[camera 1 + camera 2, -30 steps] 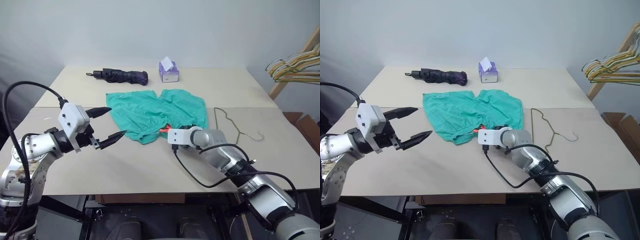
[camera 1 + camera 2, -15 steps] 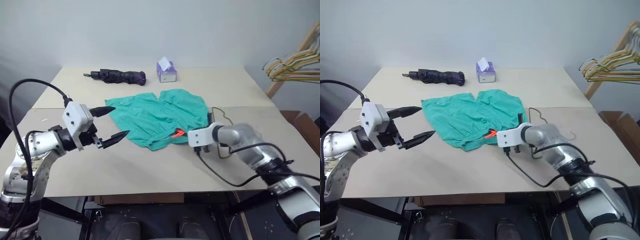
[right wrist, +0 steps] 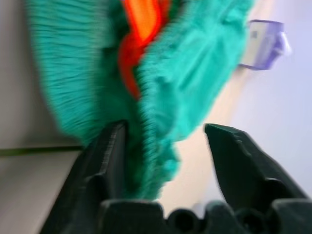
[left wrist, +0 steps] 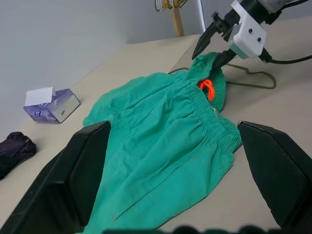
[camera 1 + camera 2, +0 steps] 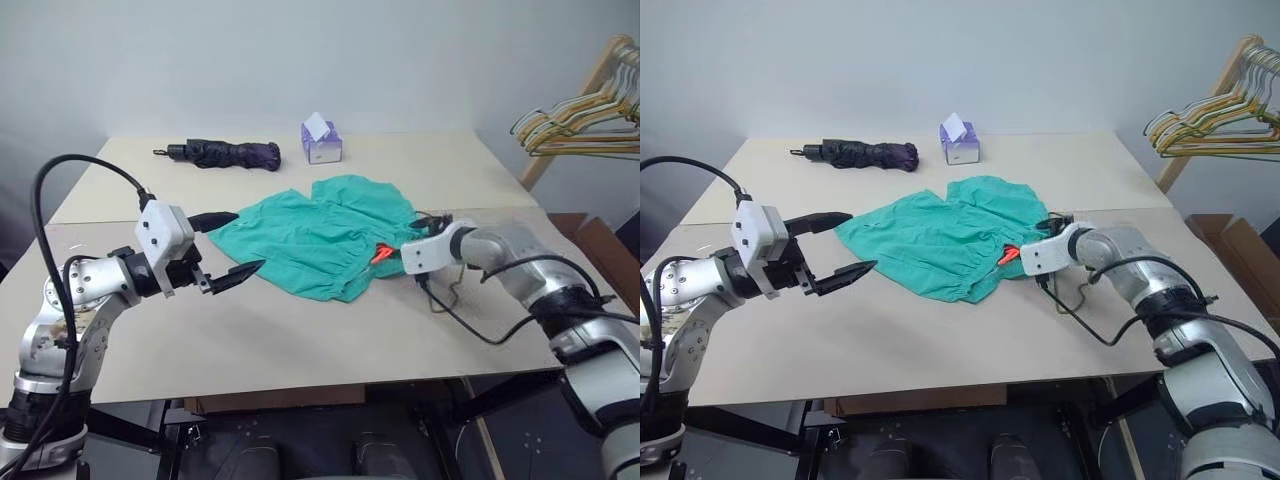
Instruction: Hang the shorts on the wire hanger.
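A: What is changed from a second ago?

B: The shorts [image 5: 950, 235] have been dragged toward the bench's [image 5: 940, 330] right edge; their waistband corner is now bunched and raised at the right gripper [image 4: 214, 36], which has been shifted right with it. The left gripper [image 5: 830, 245] is kept where it was, fingers spread wide, nothing held.

A: What is hard to make out?

B: The wire hanger [image 4: 248, 78] is largely covered by the right arm and its cable; only part of the wire is seen. Whether fabric is actually pinched cannot be told.

A: Where are the shorts relative to the fingers?

B: Mid-bench, just beyond the left fingertips [image 5: 862, 267], apart from them. The right fingers [image 3: 109, 161] are parted, with gathered waistband between them and the orange tab [image 5: 1009, 254] beyond their tips.
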Controlling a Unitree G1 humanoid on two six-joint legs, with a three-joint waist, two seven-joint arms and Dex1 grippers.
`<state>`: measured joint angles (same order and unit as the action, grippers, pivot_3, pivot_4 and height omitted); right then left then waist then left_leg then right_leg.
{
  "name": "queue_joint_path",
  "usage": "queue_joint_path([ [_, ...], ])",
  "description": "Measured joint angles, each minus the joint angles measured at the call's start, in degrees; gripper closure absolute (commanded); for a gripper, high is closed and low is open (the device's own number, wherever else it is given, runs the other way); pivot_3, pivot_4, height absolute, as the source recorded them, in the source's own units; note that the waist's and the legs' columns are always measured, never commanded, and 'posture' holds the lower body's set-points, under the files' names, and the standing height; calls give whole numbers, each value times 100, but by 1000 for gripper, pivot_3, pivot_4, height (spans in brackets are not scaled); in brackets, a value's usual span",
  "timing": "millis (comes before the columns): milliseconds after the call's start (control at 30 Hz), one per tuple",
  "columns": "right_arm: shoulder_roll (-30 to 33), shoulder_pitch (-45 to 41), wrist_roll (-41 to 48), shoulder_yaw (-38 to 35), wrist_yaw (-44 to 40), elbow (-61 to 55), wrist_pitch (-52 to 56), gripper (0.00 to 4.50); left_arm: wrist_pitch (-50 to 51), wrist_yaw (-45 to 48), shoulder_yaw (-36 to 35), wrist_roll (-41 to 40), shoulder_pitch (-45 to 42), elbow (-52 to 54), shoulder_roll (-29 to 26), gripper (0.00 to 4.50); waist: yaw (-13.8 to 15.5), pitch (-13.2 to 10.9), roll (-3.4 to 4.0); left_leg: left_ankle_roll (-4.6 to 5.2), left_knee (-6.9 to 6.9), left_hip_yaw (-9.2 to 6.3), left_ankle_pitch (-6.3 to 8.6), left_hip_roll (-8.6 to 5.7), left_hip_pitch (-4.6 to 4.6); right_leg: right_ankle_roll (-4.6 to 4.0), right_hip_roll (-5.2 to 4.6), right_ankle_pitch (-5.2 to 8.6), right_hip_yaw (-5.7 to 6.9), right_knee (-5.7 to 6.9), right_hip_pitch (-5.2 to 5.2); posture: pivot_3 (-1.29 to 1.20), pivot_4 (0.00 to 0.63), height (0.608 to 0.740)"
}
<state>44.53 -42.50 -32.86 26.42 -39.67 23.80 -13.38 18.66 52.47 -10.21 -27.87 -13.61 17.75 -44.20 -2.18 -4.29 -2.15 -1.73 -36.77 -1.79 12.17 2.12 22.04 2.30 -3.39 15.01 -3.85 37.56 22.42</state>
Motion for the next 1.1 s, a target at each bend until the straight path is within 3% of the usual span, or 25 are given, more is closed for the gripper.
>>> queue_joint_path([
  [67,-32,497,459,-269,-632,-998,768,37,0,6,3,3,16,-5,-2,0,-5,0,0,1,-1,1,0,0,-3,0,0,0,-3,7,0,40,26,740],
  [167,-259,1070,898,-538,-1394,-2681,2214,37,-1,10,-6,3,26,3,-5,0,-32,2,3,2,-2,3,1,7,-13,1,9,0,-5,12,-2,36,29,740],
  [300,-1267,1091,708,-262,-1686,-4048,4162,37,-1,25,5,5,11,0,-2,0,-27,4,6,2,-1,4,2,13,-13,3,17,2,-4,12,-1,23,32,740],
  [500,-1821,772,-291,846,-1763,-4061,5560,37,-2,44,23,68,-14,-74,12,0,98,4,6,2,-4,8,2,1,2,2,5,2,-2,6,8,20,31,740],
  [767,-2757,263,-1014,1761,-1663,-3058,6639,37,-28,71,95,90,-131,-102,97,0,80,4,6,1,-4,7,2,3,5,2,8,1,-2,9,14,24,27,740],
  [900,-2787,46,-1181,2045,-1646,-2715,6590,920,-115,68,105,120,-127,-107,112,0,74,5,7,1,-4,6,2,3,-1,2,8,1,-2,10,9,26,26,740],
  [1100,-2775,3,-1300,2214,-1476,-2307,6083,2960,-124,36,106,139,-105,-106,140,0,56,9,5,1,-4,6,2,3,-5,2,8,1,-2,10,5,22,27,740],
])
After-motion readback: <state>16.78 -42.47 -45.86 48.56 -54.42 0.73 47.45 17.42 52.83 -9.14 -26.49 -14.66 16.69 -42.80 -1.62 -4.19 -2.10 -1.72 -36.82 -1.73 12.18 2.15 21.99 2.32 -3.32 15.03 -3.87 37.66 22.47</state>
